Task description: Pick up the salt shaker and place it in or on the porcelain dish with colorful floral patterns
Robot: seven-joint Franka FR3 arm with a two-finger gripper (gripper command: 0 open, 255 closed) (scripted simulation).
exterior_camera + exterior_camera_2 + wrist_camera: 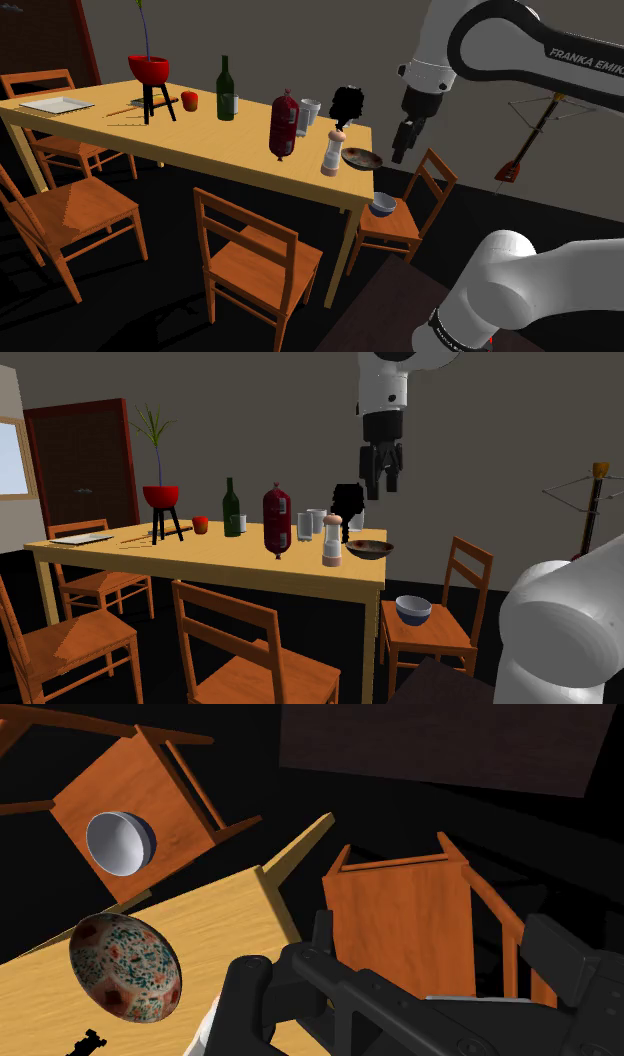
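**Approach stage, as judged.** The claw hangs high over the corner end of the tabletop. Its two fingers are spread apart and pinch nothing. The shaker stands upright on the tabletop, below the claw and a little to one side. It is just short of the dish, which lies farther to the side of the claw. Shaker and dish sit just beside each other; whether they touch cannot be told.

**Probable reasons for the arrangement.**
- The claw's height clears the tall things on the tabletop, such as the bottle, ahead of any descent.
- The spread fingers suit taking the shaker's body from two sides.
- The shaker rests on its base, so its body is offered to such a grasp.
- The dish lies mouth up, open to a placement from above, so the carry should be short.

The floral pattern inside the dish, plain in the wrist view, tells it from the plain bowl. That bowl rests on a chair seat, lower than the tabletop and beyond its edge from the claw.

**Count.** One claw, two fingers, one shaker, one dish, one bowl, one bottle; four chairs in the shoulder view.
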